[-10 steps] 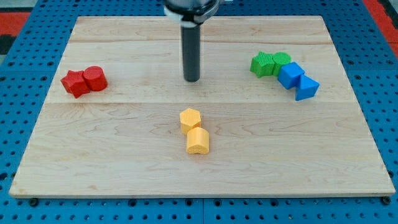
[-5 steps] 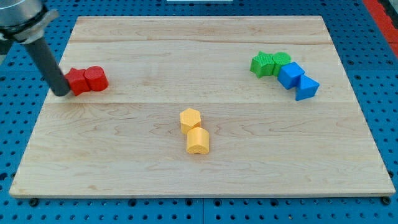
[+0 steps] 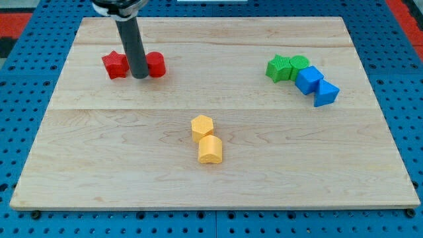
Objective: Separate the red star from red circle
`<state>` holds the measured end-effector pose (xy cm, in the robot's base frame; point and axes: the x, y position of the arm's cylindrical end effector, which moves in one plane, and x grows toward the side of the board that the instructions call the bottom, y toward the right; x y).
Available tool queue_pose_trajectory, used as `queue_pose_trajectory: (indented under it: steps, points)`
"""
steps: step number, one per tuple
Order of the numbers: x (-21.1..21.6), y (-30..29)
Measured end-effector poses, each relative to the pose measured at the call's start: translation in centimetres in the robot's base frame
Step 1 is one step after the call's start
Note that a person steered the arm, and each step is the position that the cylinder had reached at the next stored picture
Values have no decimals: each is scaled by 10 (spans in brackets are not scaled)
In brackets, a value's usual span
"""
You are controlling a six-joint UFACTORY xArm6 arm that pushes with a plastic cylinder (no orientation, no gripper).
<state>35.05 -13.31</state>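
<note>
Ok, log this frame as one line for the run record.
tip: my tip between the two reds | red star: view's left of rod | red circle: view's right of rod | status: pair split by rod

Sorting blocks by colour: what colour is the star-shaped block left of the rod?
Red. The star shows clearly in the camera view, just left of my tip.

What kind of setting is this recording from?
Most likely a robotics lab tabletop rig: a light wooden board on a blue perforated base, small coloured blocks scattered on it, and my tip between the red star block and red circle block.
</note>
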Motion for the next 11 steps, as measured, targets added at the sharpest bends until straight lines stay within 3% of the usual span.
queue_pose_trajectory:
  steps: [1,3,4,5,6,7,8,9,11]
  points:
    - [-8,-56]
    - [17,-98]
    - [-10,-113]
    - [-34,-105]
    - [-9,-77]
    - [6,-132]
    - [-22,-171]
    - [-39,-139]
    - [-17,-125]
